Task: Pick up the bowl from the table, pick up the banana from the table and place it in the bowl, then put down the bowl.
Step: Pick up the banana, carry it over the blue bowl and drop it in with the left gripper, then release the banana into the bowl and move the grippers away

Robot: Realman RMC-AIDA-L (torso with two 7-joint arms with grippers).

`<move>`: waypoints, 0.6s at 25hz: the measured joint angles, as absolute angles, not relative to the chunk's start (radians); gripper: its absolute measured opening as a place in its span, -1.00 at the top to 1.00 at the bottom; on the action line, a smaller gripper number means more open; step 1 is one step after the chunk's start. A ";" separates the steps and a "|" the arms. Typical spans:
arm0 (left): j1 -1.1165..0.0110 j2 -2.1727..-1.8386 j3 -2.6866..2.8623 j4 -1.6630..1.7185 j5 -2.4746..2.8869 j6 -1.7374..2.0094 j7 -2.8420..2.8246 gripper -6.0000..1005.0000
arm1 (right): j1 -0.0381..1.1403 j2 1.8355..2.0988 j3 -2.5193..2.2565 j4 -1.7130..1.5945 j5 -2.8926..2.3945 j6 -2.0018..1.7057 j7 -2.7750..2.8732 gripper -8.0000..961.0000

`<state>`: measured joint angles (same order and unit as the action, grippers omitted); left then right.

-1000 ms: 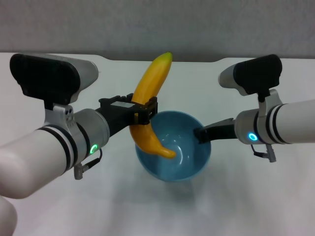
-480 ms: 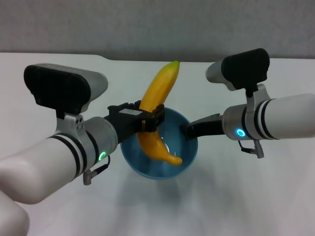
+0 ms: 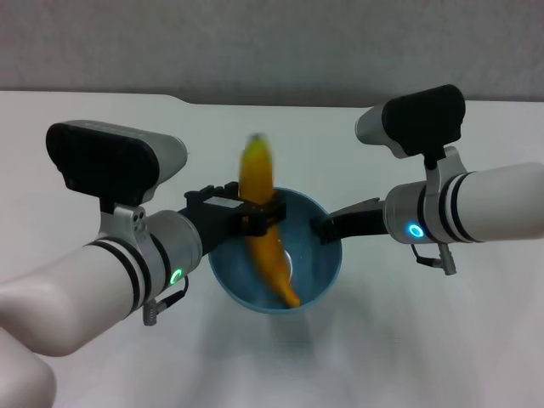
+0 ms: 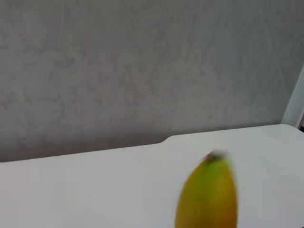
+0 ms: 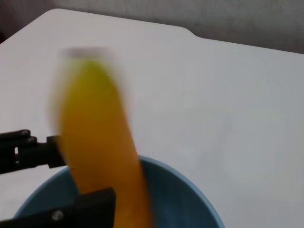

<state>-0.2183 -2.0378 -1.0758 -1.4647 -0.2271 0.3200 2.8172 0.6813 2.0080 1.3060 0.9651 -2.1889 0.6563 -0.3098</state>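
Note:
The light-blue bowl (image 3: pixel 319 268) hangs above the white table (image 3: pixel 425 348), held at its right rim by my right gripper (image 3: pixel 327 225), which is shut on it. The yellow banana (image 3: pixel 259 234) stands nearly upright and blurred, its lower end inside the bowl and its top above the rim. My left gripper (image 3: pixel 251 212) is at the bowl's left rim with its fingers on either side of the banana, loosened. The banana's tip shows in the left wrist view (image 4: pixel 209 199). The right wrist view shows the banana (image 5: pixel 102 142) over the bowl (image 5: pixel 190 204).
The table's far edge has a shallow notch (image 3: pixel 280 104) with a grey wall behind. Both forearms reach in from the left and right sides over the white top.
The banana has slipped down through the left fingers and swung more upright, its lower end deeper in the bowl. Bowl and right gripper have risen a little and shifted left, then stayed put.

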 joint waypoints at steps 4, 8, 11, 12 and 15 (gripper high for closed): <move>-0.221 -2.038 -1.078 -1.462 -0.227 0.325 2.816 -0.23 | 0.681 2.008 1.307 0.964 -2.189 0.658 -0.310 0.91; -0.201 -2.035 -1.111 -1.470 -0.222 0.341 2.816 -0.46 | 0.682 2.008 1.312 0.951 -2.189 0.663 -0.310 0.91; -0.171 -2.034 -1.162 -1.474 -0.217 0.360 2.818 -0.69 | 0.696 2.005 1.322 0.929 -2.175 0.682 -0.310 0.91; -0.155 -2.034 -1.186 -1.475 -0.216 0.364 2.820 -0.71 | 0.705 2.005 1.325 0.916 -2.171 0.686 -0.310 0.91; -0.115 -2.032 -1.243 -1.475 -0.202 0.368 2.827 -0.78 | 0.749 2.002 1.345 0.855 -2.165 0.696 -0.310 0.91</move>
